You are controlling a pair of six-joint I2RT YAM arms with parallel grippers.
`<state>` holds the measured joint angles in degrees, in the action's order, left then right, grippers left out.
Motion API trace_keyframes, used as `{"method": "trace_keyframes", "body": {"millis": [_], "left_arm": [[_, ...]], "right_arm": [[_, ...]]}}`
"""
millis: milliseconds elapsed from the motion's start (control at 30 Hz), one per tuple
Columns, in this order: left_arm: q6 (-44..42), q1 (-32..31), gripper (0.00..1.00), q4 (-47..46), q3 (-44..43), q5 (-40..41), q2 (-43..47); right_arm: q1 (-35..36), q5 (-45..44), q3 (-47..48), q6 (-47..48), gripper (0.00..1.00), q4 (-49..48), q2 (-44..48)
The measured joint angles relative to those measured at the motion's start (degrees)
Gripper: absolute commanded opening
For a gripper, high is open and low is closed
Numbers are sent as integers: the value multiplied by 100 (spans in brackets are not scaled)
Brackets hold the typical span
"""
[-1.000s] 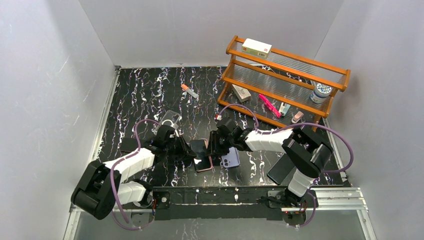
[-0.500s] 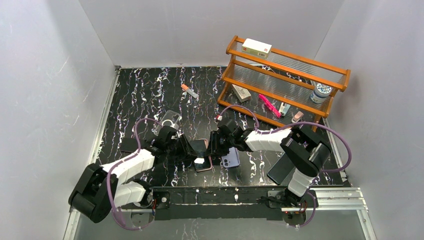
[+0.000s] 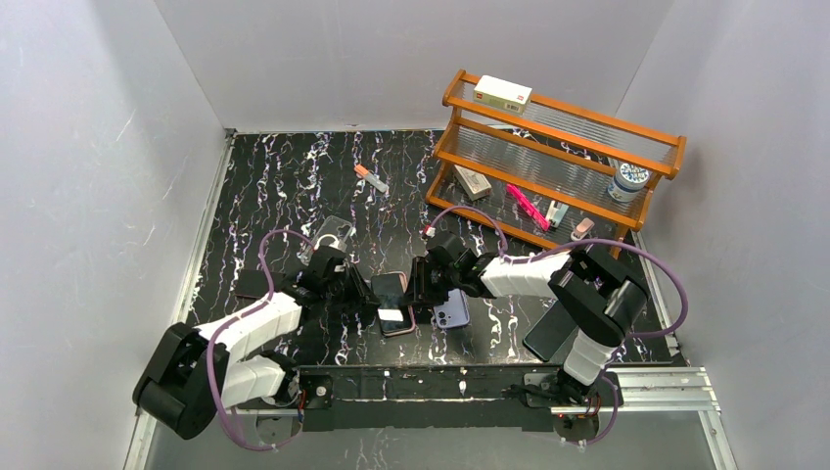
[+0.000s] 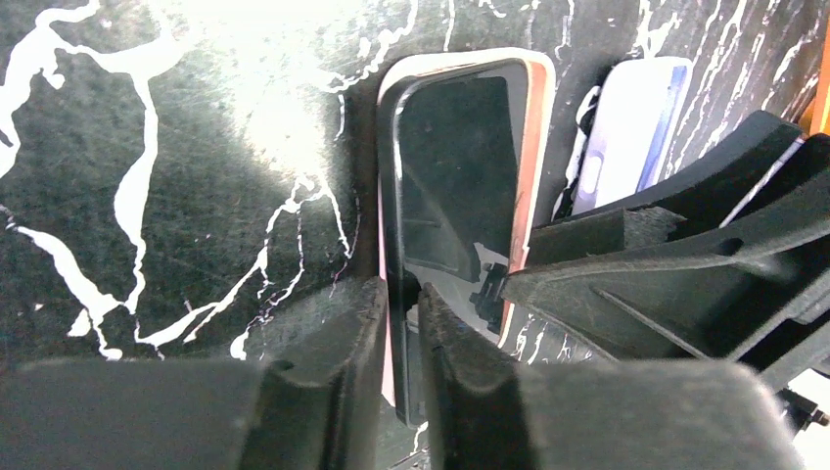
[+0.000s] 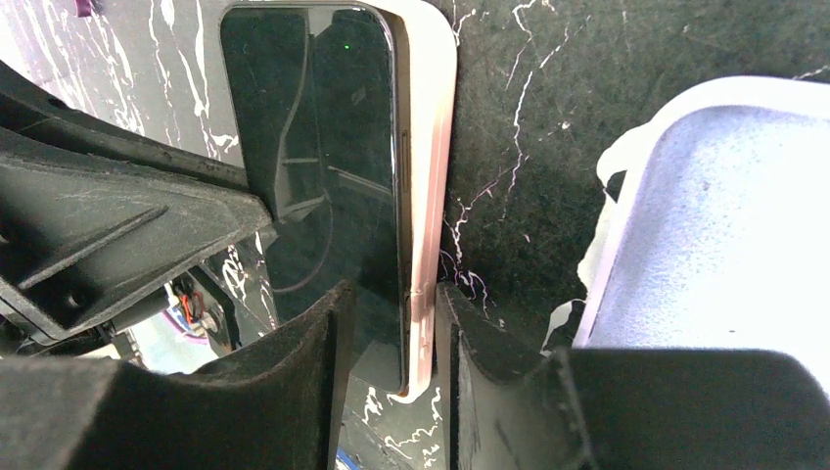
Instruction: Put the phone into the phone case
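- Lying on bench (image 3: pixel 274 186): pink phone case (image 5: pixel 436 147), phone (image 5: pixel 313 147) partly seated inside.
- Looks glossy black, mirror-like.
- Grips phone with left end effector (image 4: pixel 401 294), right end effector part open around phone case rim.

No legible text, brand or number found. Marks on the box (image 3: pixel 502 94), far beyond the right gripper (image 3: pixel 419 292), are too small to read.

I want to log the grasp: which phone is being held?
The phone with the pink case, pinched by left pincer only; the purple phone lies free beside it.
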<state>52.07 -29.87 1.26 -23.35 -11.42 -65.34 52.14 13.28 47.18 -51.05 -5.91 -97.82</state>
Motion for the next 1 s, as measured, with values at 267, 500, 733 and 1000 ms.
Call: {"method": "trace_keyframes", "body": {"millis": [267,500,733,1000], "left_arm": [[-31,-42,4,-240,4,-52,-87],[-37,-103,7,-444,103,-11,-81],[107,-214,8,-761,363,96,81],[243,-256,9,-883,424,114,74]], "right_arm": [[-42,103,-243,48,40,-431,28],[-68,170,-518,33,41,-920,94],[-170,435,-756,-81,43,-1412,94],[-334,761,-1268,-590,43,-2396,92]]}}
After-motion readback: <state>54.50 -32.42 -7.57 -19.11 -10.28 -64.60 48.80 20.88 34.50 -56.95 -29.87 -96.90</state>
